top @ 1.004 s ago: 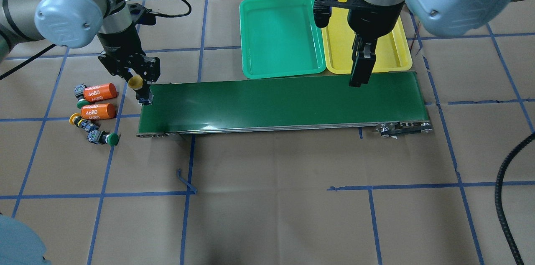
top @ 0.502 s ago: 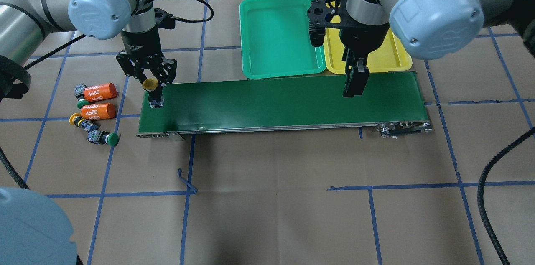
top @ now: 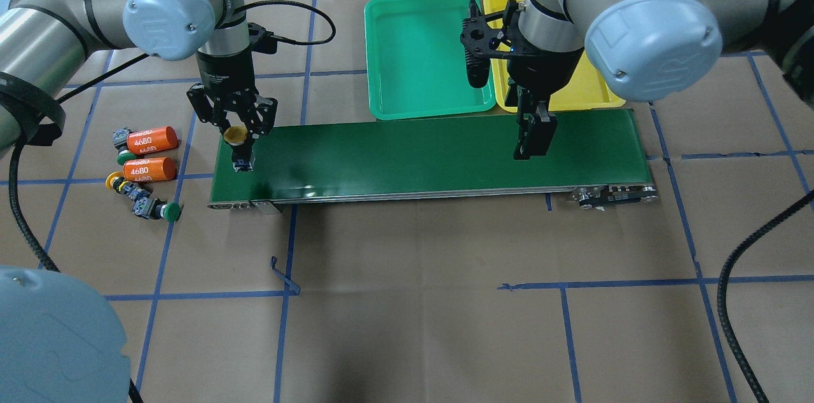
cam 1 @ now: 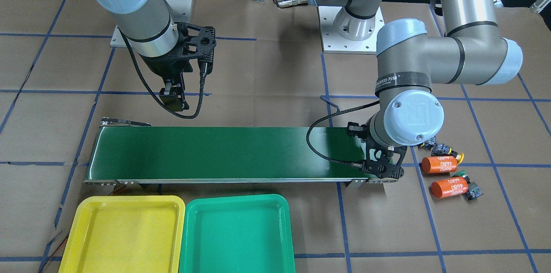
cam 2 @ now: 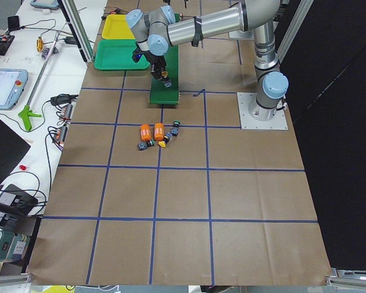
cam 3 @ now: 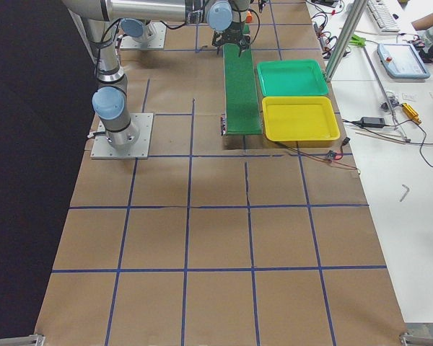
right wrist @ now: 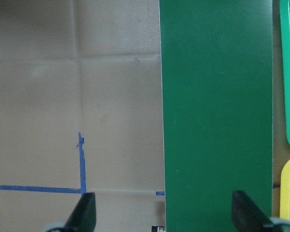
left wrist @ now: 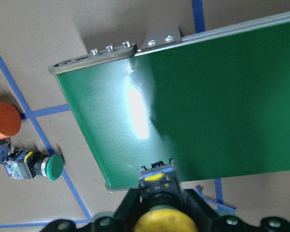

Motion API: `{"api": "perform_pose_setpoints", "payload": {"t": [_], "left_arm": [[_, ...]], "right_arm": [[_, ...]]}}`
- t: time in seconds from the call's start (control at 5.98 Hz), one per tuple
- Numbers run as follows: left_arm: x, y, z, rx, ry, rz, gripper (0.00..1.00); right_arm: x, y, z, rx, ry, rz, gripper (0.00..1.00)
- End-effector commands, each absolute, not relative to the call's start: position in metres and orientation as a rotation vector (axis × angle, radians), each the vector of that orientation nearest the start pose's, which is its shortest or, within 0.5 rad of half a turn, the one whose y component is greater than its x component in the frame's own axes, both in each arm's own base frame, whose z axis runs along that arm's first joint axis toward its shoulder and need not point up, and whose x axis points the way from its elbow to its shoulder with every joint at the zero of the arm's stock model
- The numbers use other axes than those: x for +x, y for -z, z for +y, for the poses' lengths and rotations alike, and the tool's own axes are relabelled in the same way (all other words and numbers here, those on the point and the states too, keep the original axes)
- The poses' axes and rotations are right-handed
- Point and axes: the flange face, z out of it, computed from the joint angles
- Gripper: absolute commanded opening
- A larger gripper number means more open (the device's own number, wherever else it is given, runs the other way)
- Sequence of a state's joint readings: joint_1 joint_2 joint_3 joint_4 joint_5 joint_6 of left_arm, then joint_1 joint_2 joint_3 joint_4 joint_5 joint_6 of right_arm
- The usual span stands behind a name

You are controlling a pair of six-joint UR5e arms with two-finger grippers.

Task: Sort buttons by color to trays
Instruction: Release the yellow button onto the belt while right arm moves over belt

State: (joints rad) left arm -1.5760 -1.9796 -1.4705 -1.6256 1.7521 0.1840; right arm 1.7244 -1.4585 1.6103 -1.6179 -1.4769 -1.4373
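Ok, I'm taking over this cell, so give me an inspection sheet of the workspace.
Surface: papered table, blue tape grid; one tape end curling up.
Job's things: held yellow button over the conveyor belt's end; three loose buttons on the table; green tray and yellow tray both empty.
Clutter: two orange cylinders among the loose buttons.
Tools: left tool shut on the held yellow button; right tool open above the belt.
Cables: black hoses hanging from the arms above the table.
Surroundings: side bench with pendant and wires.
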Motion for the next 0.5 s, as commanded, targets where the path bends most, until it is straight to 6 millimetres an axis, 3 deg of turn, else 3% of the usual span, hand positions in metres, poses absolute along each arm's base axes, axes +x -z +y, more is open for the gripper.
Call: {"api": "perform_pose_setpoints", "payload": {"t": [0.0, 0.33], "left_arm": [[-0.171, -0.311, -0.594, 0.431, -0.378, 2.911, 0.05], [-0.179, -0.297, -0.584, 0.444, -0.331, 2.914, 0.05]], "right_arm": [[0.233, -0.41, -0.49, -2.191, -0.063, 2.053, 1.0], [0.235, -0.412, -0.494, -2.19, -0.014, 2.071, 1.0]]}}
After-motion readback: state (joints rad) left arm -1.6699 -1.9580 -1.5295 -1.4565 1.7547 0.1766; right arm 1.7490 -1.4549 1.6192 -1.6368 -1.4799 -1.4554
